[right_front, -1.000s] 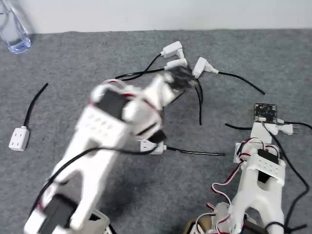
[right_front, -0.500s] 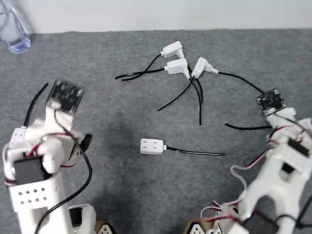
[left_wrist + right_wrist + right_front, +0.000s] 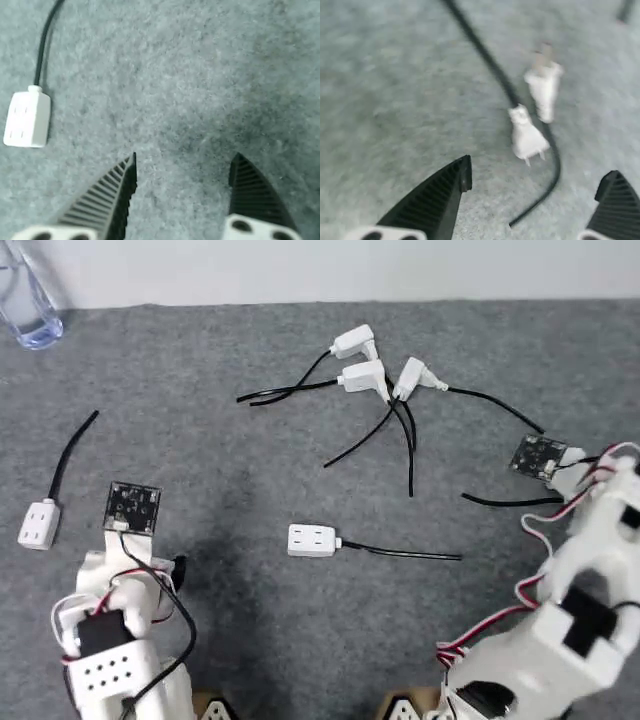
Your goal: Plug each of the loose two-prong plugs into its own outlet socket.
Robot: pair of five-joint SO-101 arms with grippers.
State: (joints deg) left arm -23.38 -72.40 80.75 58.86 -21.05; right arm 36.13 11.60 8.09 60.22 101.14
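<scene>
- Plugs (image 3: 363,376) lie three together at upper centre of the high view. Their black cords (image 3: 405,440) fan out below them, and each is seated in a socket.
- Two more white plugs, the near pair (image 3: 527,135), lie side by side on the grey mat (image 3: 250,470) beside a black cord, though they look blurred from the right wrist.
- Right gripper (image 3: 540,167) hangs just short of that pair with its jaws spread wide and nothing between them. I'd say it is held this way to drop over one plug.
- Middle socket (image 3: 311,540) sits flat at the centre of the high view with its cord running right, well apart from every plug.
- Left socket (image 3: 38,523) rests near the left edge, its cord curving up and away.
- Left gripper (image 3: 185,159) hovers over bare mat with its jaws well apart and empty. The left socket (image 3: 27,119) lies off to one side of it, not between the fingers. To me that looks like a stand-by pose close enough to steady the socket later.
- Bottle (image 3: 25,300), clear, stands in the upper left corner, away from the work.
- Three plugs are in sockets already, so two pairings are still to do.
</scene>
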